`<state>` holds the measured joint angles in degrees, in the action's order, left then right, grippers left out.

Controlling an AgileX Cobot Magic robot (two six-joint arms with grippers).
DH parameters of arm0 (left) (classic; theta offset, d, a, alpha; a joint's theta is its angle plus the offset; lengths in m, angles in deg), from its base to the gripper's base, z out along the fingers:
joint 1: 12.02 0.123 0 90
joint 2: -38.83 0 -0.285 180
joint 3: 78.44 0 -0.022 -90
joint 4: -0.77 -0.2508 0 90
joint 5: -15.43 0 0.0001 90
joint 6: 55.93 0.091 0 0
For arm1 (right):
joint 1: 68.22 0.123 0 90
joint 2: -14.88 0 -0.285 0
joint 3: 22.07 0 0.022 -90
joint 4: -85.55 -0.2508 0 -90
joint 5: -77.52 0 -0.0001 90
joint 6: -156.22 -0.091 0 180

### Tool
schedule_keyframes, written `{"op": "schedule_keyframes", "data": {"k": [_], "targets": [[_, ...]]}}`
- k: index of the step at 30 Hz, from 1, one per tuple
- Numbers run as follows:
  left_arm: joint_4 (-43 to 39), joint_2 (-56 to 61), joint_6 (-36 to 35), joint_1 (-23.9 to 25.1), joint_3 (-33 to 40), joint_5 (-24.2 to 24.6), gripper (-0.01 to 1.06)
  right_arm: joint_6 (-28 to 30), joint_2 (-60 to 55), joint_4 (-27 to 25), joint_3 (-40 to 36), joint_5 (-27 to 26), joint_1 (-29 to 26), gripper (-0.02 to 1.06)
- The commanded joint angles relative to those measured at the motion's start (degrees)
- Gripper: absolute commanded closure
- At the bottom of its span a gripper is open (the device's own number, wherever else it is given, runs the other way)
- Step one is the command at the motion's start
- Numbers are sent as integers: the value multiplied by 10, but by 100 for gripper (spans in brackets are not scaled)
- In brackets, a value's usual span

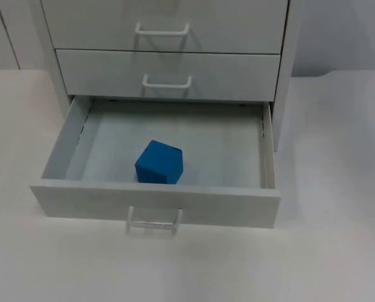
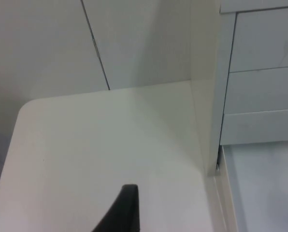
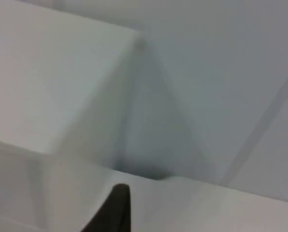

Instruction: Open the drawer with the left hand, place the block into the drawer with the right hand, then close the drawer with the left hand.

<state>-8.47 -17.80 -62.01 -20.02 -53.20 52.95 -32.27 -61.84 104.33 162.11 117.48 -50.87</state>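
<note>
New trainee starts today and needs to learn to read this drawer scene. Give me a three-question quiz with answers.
1. True or false: the blue block lies on the table in front of the cabinet.
2. Which drawer is pulled out: A top, B middle, C bottom?
3. Fill in: the open drawer's handle is coloured ____.

Key: 1 false, it lies inside the open drawer; 2 C; 3 white.

White table [image 1: 338, 251] carries a pale grey drawer cabinet [image 1: 282, 82], its lowest drawer [image 1: 156, 201] pulled open
</note>
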Motion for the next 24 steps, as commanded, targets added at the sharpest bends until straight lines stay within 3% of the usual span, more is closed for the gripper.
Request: {"op": "schedule_keyframes", "data": {"k": [1, 5, 6, 7, 10, 16, 20, 24], "targets": [[-2, 3, -4, 1, -3, -8, 0, 39, 21, -20, 0, 21, -49, 0], [-2, 3, -4, 1, -3, -13, 0, 166, 37, -179, 0, 20, -161, 0], [-2, 3, -4, 1, -3, -13, 0, 166, 37, -179, 0, 20, -161, 0], [-2, 3, -4, 1, -3, -16, 0, 192, 37, -217, -3, 14, -188, 0], [-2, 3, -4, 1, -3, -21, 0, 223, 37, -264, -39, -17, -248, 0], [-2, 3, -4, 1, -3, -22, 0, 201, 39, -235, -151, -66, -275, 0], [-2, 3, -4, 1, -3, -22, 0, 161, 39, -200, -182, -104, -275, 0], [-2, 3, -4, 1, -3, -22, 0, 117, 39, -185, -182, -104, -275, 0]]}}
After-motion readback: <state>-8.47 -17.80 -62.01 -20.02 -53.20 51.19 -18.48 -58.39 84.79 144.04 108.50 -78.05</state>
